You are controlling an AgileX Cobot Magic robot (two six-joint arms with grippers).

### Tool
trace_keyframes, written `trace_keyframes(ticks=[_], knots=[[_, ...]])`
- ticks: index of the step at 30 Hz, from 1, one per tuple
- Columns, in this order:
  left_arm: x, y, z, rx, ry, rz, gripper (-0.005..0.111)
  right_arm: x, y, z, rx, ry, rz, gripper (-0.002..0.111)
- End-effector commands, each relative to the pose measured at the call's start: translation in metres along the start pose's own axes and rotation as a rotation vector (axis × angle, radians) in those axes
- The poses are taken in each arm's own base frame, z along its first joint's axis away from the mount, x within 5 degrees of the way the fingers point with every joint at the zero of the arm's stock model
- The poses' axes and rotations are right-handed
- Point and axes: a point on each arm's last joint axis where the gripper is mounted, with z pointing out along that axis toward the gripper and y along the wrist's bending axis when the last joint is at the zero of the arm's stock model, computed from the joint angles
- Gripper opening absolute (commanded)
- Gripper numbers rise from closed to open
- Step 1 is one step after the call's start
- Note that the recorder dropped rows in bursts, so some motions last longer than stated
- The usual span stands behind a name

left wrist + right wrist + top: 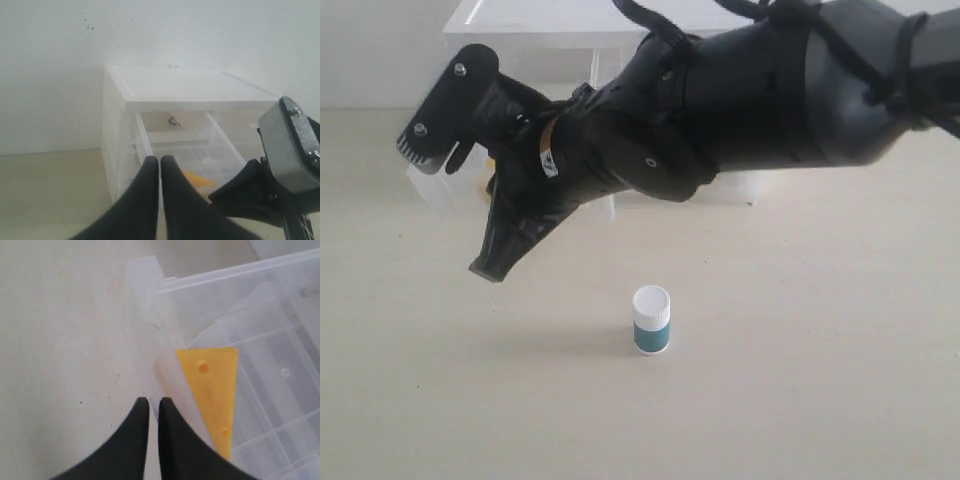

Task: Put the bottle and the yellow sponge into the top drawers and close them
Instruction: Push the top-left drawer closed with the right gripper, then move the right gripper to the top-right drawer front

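Both jaws were pressed almost together, holding nothing. The yellow sponge (210,385) lay in the open top drawer (220,305), just beside the right gripper (151,401). The bottle (652,320) stood upright on the table (820,380), well apart in front of that drawer; the left gripper (160,160) faced the drawer cabinet.

The right arm (750,90) hides most of the drawer cabinet (520,22) in the exterior view, while the left fingers (146,200) cover part of the yellow sponge (200,181) in their wrist view.
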Motion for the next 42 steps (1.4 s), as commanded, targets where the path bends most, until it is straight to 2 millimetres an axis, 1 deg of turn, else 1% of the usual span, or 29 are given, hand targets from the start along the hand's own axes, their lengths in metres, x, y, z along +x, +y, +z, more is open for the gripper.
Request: trace_keyframes(ticks=[1,7,10,14,16,18,21,22,23,25,27,28,30,31,32,33,34,35,36,37,39,40,41,42], knots=[[0.002,0.000,-0.001,-0.002,0.002,-0.008,0.004,-0.012,-0.028,-0.002,0.064,0.001,0.005,0.008],[0.002,0.000,-0.001,-0.002,0.002,-0.008,0.004,-0.021,-0.061,0.007,0.132,-0.008,0.048,0.008],[0.002,0.000,-0.001,-0.002,0.002,-0.008,0.004,-0.025,-0.074,0.018,0.159,-0.036,0.063,0.008],[0.002,0.000,-0.001,-0.002,0.002,-0.008,0.004,-0.019,-0.097,0.046,0.196,-0.033,0.110,0.008],[0.002,0.000,-0.001,-0.002,0.002,-0.008,0.004,-0.017,-0.111,0.055,0.221,-0.042,0.146,0.008],[0.002,0.000,-0.001,-0.002,0.002,-0.008,0.004,-0.018,-0.126,0.055,0.248,-0.068,0.240,0.008],[0.002,0.000,-0.001,-0.002,0.002,-0.008,0.004,-0.017,-0.145,0.045,0.281,-0.100,0.431,0.008],[0.002,0.000,-0.001,-0.002,0.002,-0.008,0.004,-0.017,-0.149,0.038,0.286,-0.084,0.493,0.008],[0.002,0.000,-0.001,-0.002,0.002,-0.008,0.004,-0.018,-0.151,0.029,0.292,-0.061,0.517,0.008],[0.002,0.000,-0.001,-0.003,0.004,-0.008,0.004,-0.020,-0.150,0.011,0.294,0.016,0.475,0.008],[0.003,0.001,-0.001,-0.003,0.007,-0.009,0.004,-0.027,-0.143,-0.010,0.281,0.062,0.400,0.008],[0.003,0.001,-0.001,-0.006,0.007,-0.009,0.004,-0.028,-0.141,-0.024,0.282,0.057,0.373,0.008],[0.003,0.001,-0.001,-0.007,0.008,-0.009,0.004,-0.027,-0.136,-0.054,0.290,-0.013,0.358,0.008],[0.003,0.001,-0.001,-0.010,0.008,-0.009,0.004,-0.018,-0.132,-0.064,0.292,-0.033,0.358,0.008],[0.003,0.001,-0.001,-0.010,0.008,-0.009,0.004,-0.011,-0.132,-0.084,0.312,-0.098,0.366,0.008],[0.003,0.001,-0.001,-0.010,0.008,-0.009,0.004,0.001,-0.131,-0.097,0.330,-0.156,0.388,0.007],[0.003,0.001,-0.001,-0.010,0.008,-0.009,0.004,0.016,-0.134,-0.107,0.354,-0.206,0.433,0.005],[0.003,0.001,-0.001,-0.010,0.008,-0.009,0.004,0.035,-0.136,-0.118,0.379,-0.285,0.503,0.000],[0.003,0.001,-0.001,-0.009,0.008,-0.009,0.004,0.058,-0.137,-0.126,0.401,-0.382,0.614,0.000],[0.003,0.001,-0.001,-0.007,0.007,-0.013,0.004,0.073,-0.138,-0.132,0.415,-0.508,0.702,0.000],[0.003,0.001,-0.001,-0.007,0.007,-0.015,0.004,0.120,-0.134,-0.137,0.393,-0.784,0.986,0.000],[0.003,0.001,-0.001,-0.007,0.007,-0.015,0.004,0.139,-0.126,-0.134,0.352,-0.868,1.093,0.000],[0.004,0.001,-0.001,-0.007,0.009,-0.016,0.004,0.152,-0.121,-0.131,0.288,-0.968,1.189,0.000],[0.004,0.001,-0.001,-0.007,0.009,-0.016,0.004,0.162,-0.117,-0.125,0.223,-1.012,1.272,0.000]])
